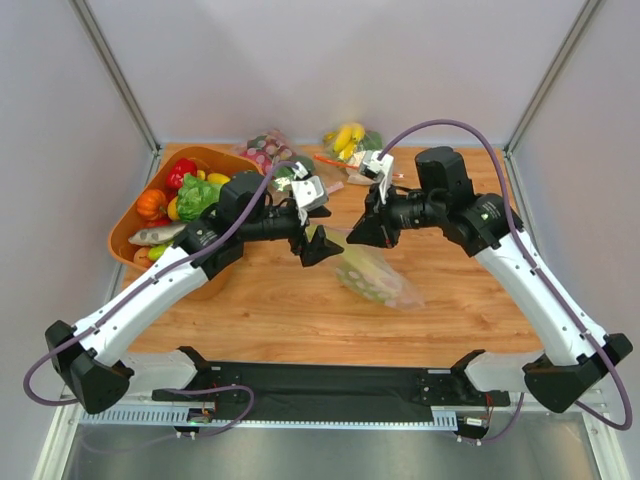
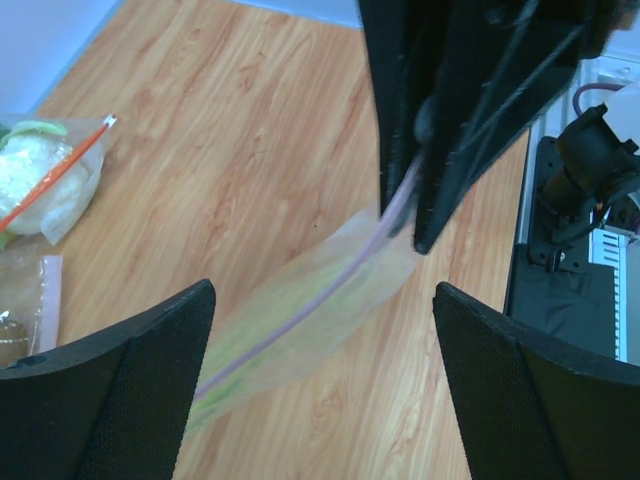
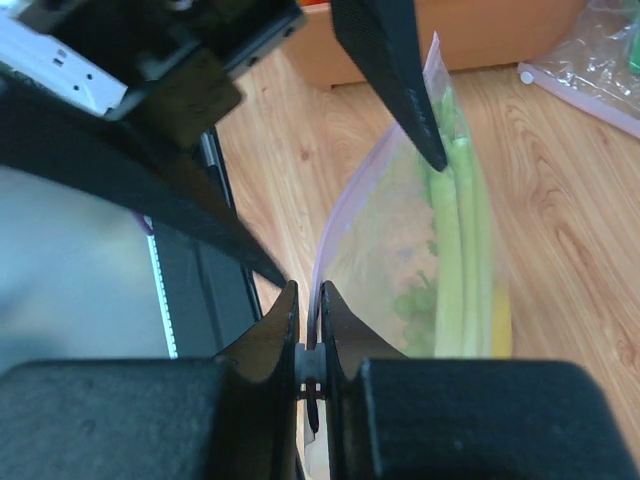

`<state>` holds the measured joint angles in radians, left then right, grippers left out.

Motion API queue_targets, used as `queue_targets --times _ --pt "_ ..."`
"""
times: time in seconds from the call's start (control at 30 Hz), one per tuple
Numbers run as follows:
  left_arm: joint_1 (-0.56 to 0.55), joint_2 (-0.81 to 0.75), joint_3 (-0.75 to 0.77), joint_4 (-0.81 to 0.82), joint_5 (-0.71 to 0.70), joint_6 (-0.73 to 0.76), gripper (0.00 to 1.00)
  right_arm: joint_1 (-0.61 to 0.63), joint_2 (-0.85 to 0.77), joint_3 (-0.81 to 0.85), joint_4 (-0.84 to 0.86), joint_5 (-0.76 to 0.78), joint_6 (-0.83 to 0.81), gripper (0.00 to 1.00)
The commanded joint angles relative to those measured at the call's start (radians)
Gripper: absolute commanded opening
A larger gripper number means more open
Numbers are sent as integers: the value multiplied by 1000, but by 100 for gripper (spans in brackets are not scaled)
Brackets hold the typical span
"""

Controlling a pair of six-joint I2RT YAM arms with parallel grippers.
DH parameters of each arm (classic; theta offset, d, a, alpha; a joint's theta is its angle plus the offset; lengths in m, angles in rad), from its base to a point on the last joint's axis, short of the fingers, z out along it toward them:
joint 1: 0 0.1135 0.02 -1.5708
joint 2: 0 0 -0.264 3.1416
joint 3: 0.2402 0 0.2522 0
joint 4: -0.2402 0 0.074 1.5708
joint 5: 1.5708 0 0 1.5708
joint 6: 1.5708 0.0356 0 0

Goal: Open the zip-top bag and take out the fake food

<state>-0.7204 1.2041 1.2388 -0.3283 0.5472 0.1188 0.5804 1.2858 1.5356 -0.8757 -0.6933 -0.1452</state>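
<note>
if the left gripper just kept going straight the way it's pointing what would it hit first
Most likely the zip-top bag: its pink zip edge runs between the open fingers of the left gripper, pinched farther on by the right gripper. Depth is unclear, but the bag looks nearer than the table.

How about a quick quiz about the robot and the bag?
1. True or false: the left gripper is open.
2. Which one pinches the bag? A: left gripper. B: right gripper.
3. What colour is the stalk inside the bag?

Key: 1 true. 2 B. 3 green.
</note>
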Motion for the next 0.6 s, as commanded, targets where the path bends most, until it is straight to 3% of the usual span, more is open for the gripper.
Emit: queue_targets --times 0.0,0.07,0.13,0.17,0.2,0.23,0.27,0.4,0.47,0.57 --pt "-8 24 45 48 -1 35 89 6 -54 -3 35 -87 16 0" --pt "-14 35 48 41 10 33 78 4 -60 -6 30 -92 16 0" --pt "-22 54 51 32 13 35 61 6 -69 -9 21 -89 16 0" --pt "-25 63 53 20 14 41 44 4 -74 -14 20 -87 19 0" --pt "-27 69 62 9 17 47 34 6 -85 -17 20 -84 22 1" --pt "-31 74 68 -3 17 48 21 6 -91 -23 20 -75 29 6" --pt "-33 83 77 -26 14 48 2 6 -106 -41 21 -62 33 28" --pt "-33 81 62 -43 -36 10 0 4 -163 -145 46 7 53 69" --pt "-33 83 57 -60 -49 -18 0 6 -200 -208 72 46 78 76" --pt "-33 91 60 -86 -40 -50 0 4 -284 -324 150 100 116 78"
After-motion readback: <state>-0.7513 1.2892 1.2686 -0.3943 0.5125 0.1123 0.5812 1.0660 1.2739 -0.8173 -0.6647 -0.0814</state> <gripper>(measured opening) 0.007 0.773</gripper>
